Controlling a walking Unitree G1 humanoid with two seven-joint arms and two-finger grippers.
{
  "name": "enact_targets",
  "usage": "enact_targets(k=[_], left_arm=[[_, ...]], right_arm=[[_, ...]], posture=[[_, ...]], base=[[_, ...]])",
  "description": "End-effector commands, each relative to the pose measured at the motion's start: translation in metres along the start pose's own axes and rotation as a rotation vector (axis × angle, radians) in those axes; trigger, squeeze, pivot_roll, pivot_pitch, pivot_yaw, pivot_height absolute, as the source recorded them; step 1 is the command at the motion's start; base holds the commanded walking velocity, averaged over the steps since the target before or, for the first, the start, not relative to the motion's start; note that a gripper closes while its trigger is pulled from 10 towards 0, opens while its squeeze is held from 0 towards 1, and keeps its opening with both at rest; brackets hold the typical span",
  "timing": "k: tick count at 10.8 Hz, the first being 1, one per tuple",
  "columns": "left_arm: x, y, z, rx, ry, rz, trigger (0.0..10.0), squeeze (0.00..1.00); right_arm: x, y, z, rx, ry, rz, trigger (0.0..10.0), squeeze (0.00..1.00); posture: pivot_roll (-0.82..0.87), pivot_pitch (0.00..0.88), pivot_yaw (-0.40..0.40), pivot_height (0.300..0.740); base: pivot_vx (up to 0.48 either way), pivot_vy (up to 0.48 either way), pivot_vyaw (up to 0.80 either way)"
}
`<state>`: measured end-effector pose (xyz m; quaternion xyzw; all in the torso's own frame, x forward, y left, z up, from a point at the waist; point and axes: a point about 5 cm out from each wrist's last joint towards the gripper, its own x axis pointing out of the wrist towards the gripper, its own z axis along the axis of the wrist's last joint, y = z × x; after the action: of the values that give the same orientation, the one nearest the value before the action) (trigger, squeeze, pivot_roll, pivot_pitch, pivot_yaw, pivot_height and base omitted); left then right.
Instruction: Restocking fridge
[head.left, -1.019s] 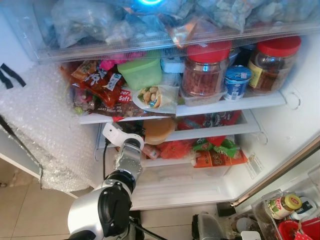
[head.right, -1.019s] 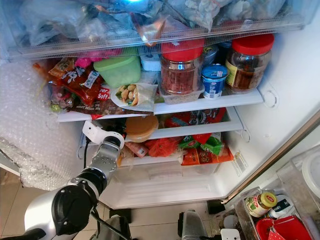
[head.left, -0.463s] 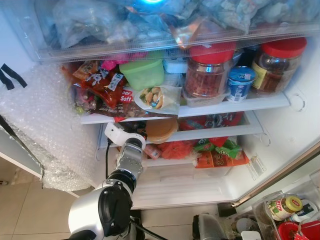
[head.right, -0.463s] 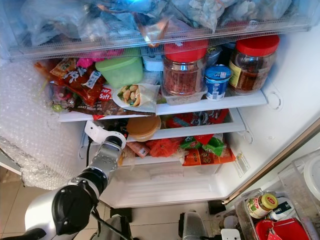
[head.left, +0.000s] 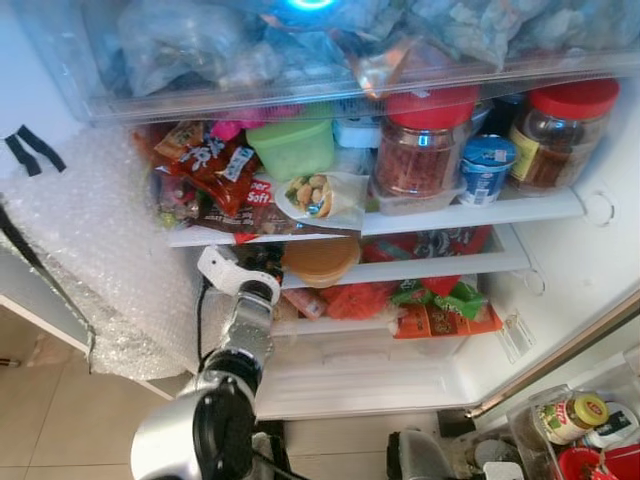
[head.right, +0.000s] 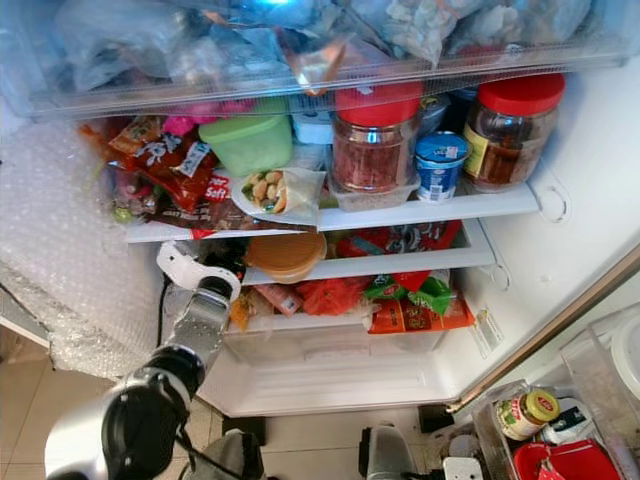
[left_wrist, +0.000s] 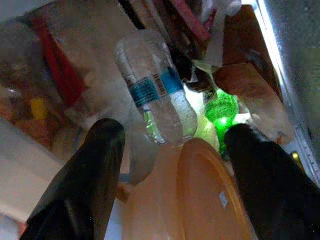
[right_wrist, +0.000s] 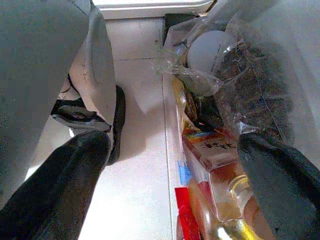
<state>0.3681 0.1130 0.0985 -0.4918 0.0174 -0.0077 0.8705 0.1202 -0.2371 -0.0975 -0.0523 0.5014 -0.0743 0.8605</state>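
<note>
Bubble wrap (head.left: 90, 250) lines the fridge's left wall beside the left arm; shelves are packed, with open white space along the right wall (head.left: 590, 270). Left tool (left_wrist: 172, 165), fingers spread wide and holding nothing, reaches into the middle shelf (head.left: 440, 268). An orange lidded container (head.left: 318, 260) lies between its fingers, a water bottle (left_wrist: 152, 95) beyond.

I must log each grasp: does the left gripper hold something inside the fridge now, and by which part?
Nothing is held. The left gripper is open, its fingers apart on either side of the orange container without closing on it; a water bottle lies beyond.
</note>
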Motion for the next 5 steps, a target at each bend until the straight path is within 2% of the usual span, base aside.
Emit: enact_targets(k=[1, 3, 5], left_arm=[[-0.001, 0.0, 0.001, 0.035, 0.011, -0.032, 10.0, 0.0], [-0.01, -0.002, -0.009, 0.102, 0.058, -0.129, 10.0, 0.0], [-0.018, 0.001, -0.015, 0.103, 0.085, -0.131, 10.0, 0.0]], right_arm=[[0.001, 0.008, 0.001, 0.004, 0.0, 0.025, 10.0, 0.0], [0.001, 0.008, 0.002, 0.003, -0.003, 0.022, 10.0, 0.0], [0.001, 0.008, 0.003, 0.004, -0.004, 0.02, 10.0, 0.0]], posture=[[-0.17, 0.078, 0.113, 0.65], [-0.17, 0.074, 0.114, 0.65], [-0.17, 0.071, 0.115, 0.65]], base=[[0.0, 0.0, 0.0], [0.0, 0.0, 0.0], [0.0, 0.0, 0.0]])
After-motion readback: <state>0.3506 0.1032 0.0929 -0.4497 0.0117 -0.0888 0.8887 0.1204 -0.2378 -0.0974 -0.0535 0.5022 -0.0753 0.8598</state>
